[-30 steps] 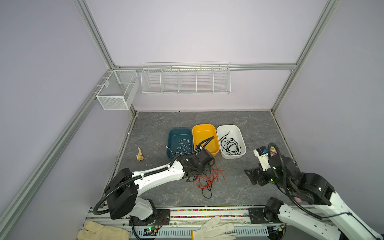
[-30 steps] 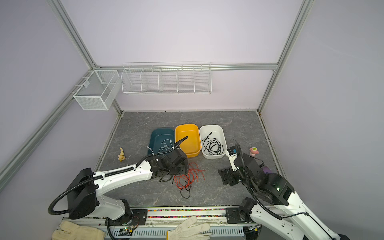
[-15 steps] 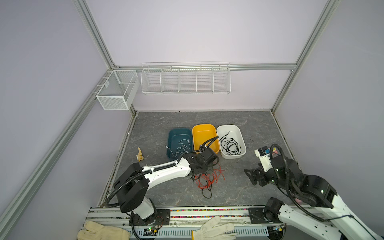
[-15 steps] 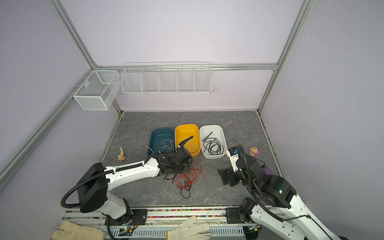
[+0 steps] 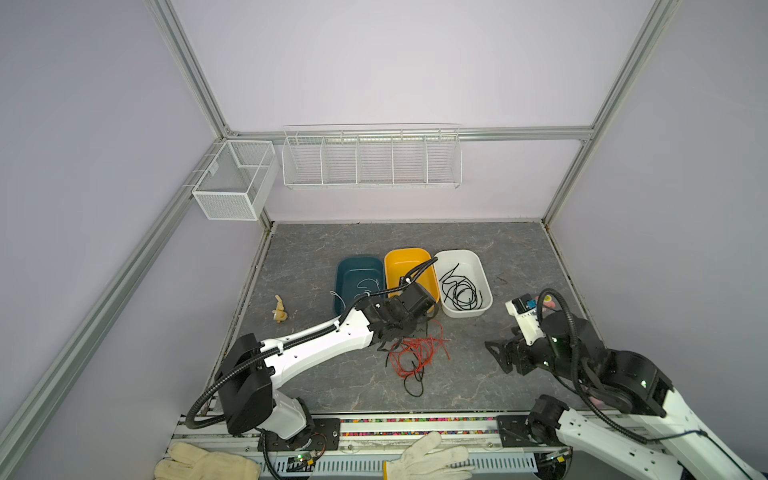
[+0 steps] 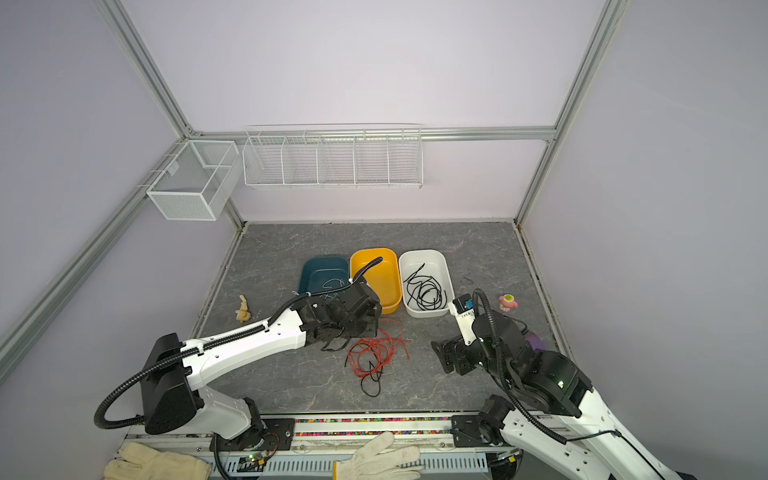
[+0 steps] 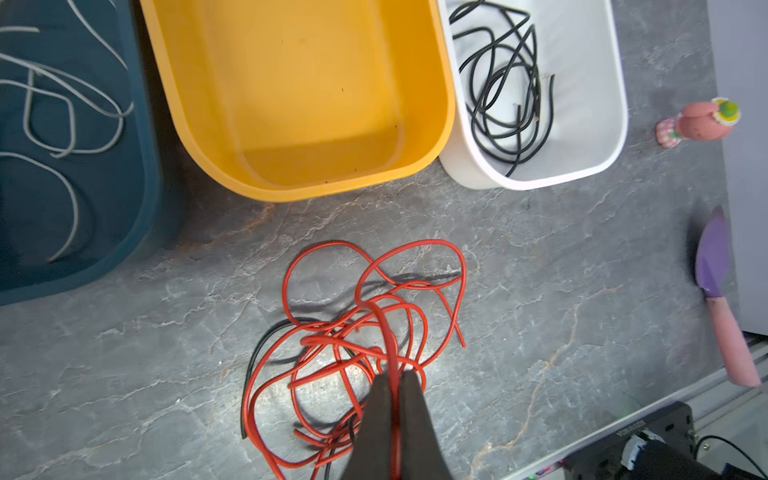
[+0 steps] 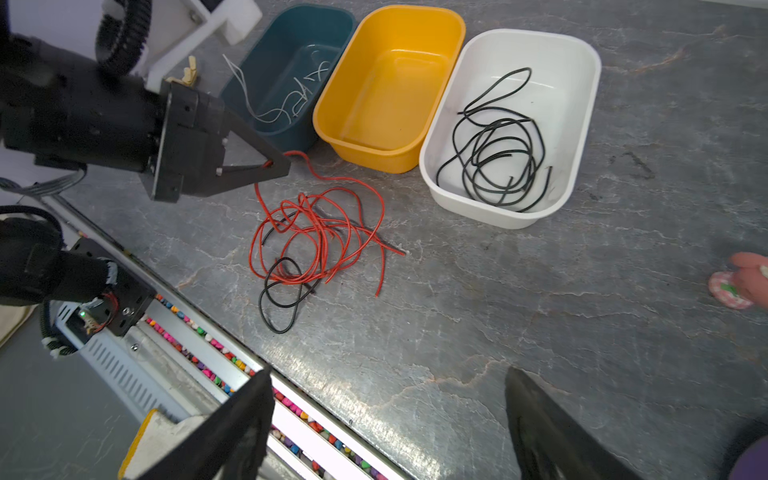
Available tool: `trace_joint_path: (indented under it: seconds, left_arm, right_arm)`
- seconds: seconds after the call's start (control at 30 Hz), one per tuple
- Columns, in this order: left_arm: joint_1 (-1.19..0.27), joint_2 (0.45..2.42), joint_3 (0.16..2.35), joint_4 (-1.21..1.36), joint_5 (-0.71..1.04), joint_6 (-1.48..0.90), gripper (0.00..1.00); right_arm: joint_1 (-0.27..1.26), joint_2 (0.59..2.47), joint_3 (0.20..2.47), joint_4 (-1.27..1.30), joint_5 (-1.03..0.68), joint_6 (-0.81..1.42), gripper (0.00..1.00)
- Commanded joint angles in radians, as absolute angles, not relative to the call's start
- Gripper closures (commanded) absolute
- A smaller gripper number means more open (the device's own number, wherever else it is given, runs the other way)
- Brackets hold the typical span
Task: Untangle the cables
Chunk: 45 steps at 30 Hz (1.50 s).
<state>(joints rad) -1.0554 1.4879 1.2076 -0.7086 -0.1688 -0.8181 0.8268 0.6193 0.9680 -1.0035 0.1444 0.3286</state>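
At the left of the row, blue tub [image 5: 353, 266]: holds the white wires [image 8: 286, 109], already apart from the rest.
Left gripper [image 7: 395, 376]: jaws pressed together on one strand of the red wire [image 8: 316, 232], at the edge of the heap nearest the tubs.
Red wire: a loose heap of loops on the table [image 8: 498, 291], just in front of the yellow tub [image 7: 311, 104] and clear of it.
Black wire [image 8: 279, 331]: threaded through the red loops, with one loop poking out toward the front rail.
Heap's long axis: only faintly drawn out, running from the yellow tub toward the front rail; two red ends stick out on the right-hand side, one black loop at the near end.
Yellow tub: empty, likely meant for the red wire.
White tub [image 7: 590, 104]: holds coiled black wires [image 8: 494, 166].
Right gripper [image 8: 386, 386]: jaws spread wide, holding nothing, hovering over the table well to the right of the heap.
Doing it well: raise the pinched strand slowly so the loops slide out one by one; a fast pull would probably cinch red around black. Pinning the black loop with the free gripper should stop it riding along.
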Motion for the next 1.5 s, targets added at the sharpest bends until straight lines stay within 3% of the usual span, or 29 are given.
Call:
trace_joint_path:
  seconds: [0.0, 0.5, 0.77, 0.93, 1.1, 1.27, 1.47]
  left_arm:
    - [-1.06, 1.443, 1.27, -0.797, -0.202, -0.796, 1.0]
    - [-1.061, 1.302, 1.46, -0.873, -0.164, -0.771, 1.0]
    - [-1.066, 1.269, 1.508, -0.864, -0.167, -0.796, 1.0]
    - [-1.068, 1.247, 1.519, -0.844, -0.169, -0.82, 1.0]
    - [-1.071, 1.218, 1.515, -0.807, -0.172, -0.853, 1.0]
    - [-1.084, 1.2, 1.51, -0.776, -0.18, -0.873, 1.0]
    - [-1.108, 1.197, 1.509, -0.741, -0.174, -0.886, 1.0]
  right_arm:
    - [0.861, 0.65, 0.949, -0.965, 0.02, 0.288, 0.12]
    - [0.968, 0.682, 0.942, -0.937, -0.055, 0.268, 0.12]
    - [0.969, 0.61, 0.91, -0.767, -0.173, 0.348, 0.0]
    - [0.972, 0.525, 0.734, -0.504, -0.215, 0.411, 0.14]
    - [0.977, 0.54, 0.61, -0.275, -0.267, 0.524, 0.18]
    - [0.987, 0.532, 0.533, -0.148, -0.177, 0.583, 0.29]
    - [0.989, 0.527, 0.461, 0.014, -0.138, 0.657, 0.31]
